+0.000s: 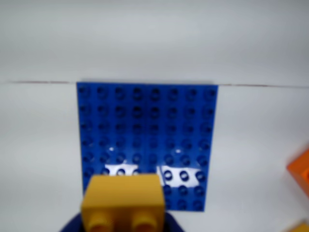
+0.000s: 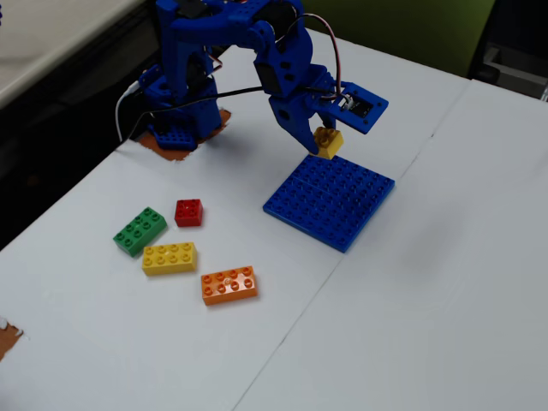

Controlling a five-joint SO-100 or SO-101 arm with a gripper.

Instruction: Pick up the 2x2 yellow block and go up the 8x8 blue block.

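The 2x2 yellow block [image 1: 123, 195] fills the bottom of the wrist view, with two of its studs facing the camera. My gripper [image 1: 123, 218] is shut on it, and the dark blue fingers show at either side. Beyond it the 8x8 blue block [image 1: 145, 125] lies flat on the white table. In the fixed view the gripper [image 2: 324, 137] holds the yellow block [image 2: 328, 142] over the arm-side edge of the blue block [image 2: 334, 201]. Whether the two touch I cannot tell.
In the fixed view, left of the plate lie a red brick [image 2: 188, 211], a green brick [image 2: 139, 231], a long yellow brick [image 2: 169, 258] and an orange brick [image 2: 229, 285]. The arm's base [image 2: 175, 120] stands at the back left. An orange brick [image 1: 300, 169] shows at the wrist view's right edge.
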